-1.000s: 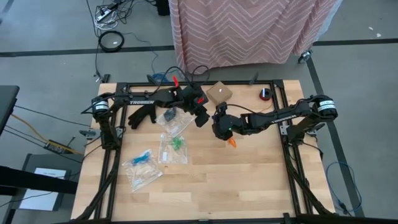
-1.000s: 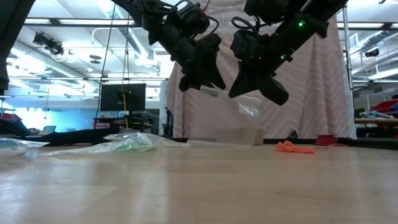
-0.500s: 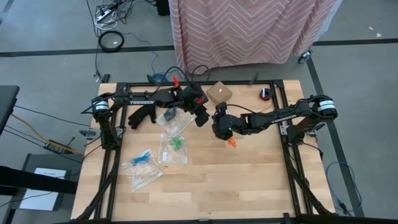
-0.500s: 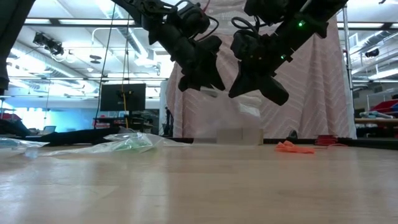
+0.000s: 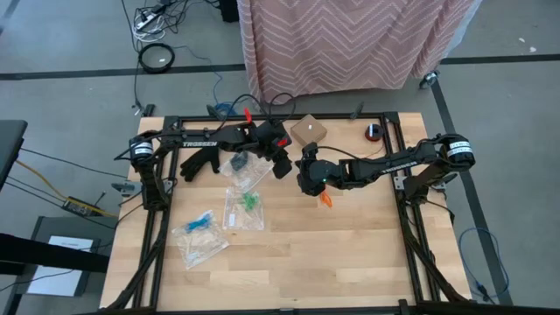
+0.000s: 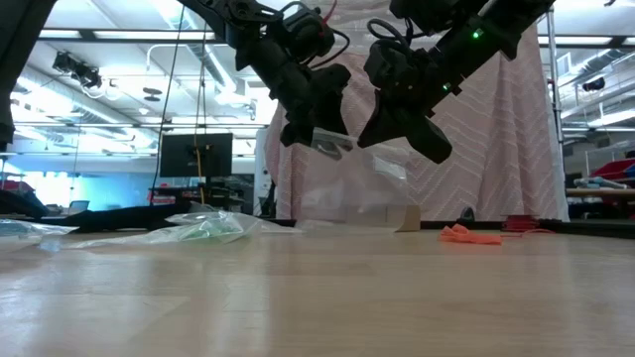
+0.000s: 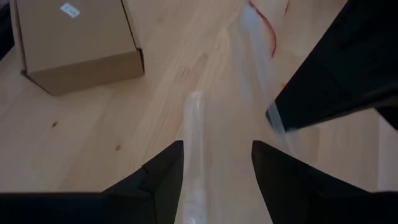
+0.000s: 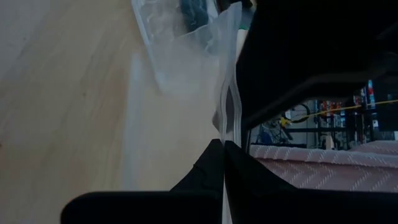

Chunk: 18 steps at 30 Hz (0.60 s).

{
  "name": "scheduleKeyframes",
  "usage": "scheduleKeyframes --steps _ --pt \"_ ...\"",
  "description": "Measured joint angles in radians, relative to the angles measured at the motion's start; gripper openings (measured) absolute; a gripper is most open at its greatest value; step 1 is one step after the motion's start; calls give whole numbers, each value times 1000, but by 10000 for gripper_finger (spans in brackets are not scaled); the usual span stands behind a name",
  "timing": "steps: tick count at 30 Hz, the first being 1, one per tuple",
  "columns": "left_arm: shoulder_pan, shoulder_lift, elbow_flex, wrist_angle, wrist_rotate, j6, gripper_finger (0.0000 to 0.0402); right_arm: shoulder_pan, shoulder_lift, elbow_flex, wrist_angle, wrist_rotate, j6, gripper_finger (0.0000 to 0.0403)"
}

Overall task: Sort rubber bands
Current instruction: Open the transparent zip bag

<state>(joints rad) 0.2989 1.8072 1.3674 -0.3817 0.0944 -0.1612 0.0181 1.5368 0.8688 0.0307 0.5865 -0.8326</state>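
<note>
The wooden table (image 5: 350, 245) carries three clear bags lying flat on its left half: one holding blue bands (image 5: 199, 222) nearest the front left, one holding green bands (image 5: 248, 202) beside it toward the middle, and a third farther back (image 5: 238, 164) with dark bands in it, under the left arm. These look like colours already sorted, though how full each bag is cannot be told. A cardboard box (image 5: 308, 131) sits at the far edge. Between the two arms a fourth clear bag (image 6: 367, 183) hangs in the air above the table, apparently empty. The right gripper (image 5: 308, 179) has its fingers pressed fully together on one edge of that bag, as the right wrist view shows. The left gripper (image 5: 282, 164) is about half open, with the other lip of the bag running between its fingers (image 7: 163, 180) without being pinched. A small heap of orange rubber bands (image 5: 326, 200) lies loose on the table just near of the right gripper. Judging by this, the orange ones remain to be bagged, and the bag mouth must first be opened.
</note>
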Motion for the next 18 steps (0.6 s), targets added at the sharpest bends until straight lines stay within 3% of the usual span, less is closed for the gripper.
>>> scheduleKeyframes --steps 18 --pt "5 -11 50 -46 39 29 198 -8 0 1 -61 -33 48 0"
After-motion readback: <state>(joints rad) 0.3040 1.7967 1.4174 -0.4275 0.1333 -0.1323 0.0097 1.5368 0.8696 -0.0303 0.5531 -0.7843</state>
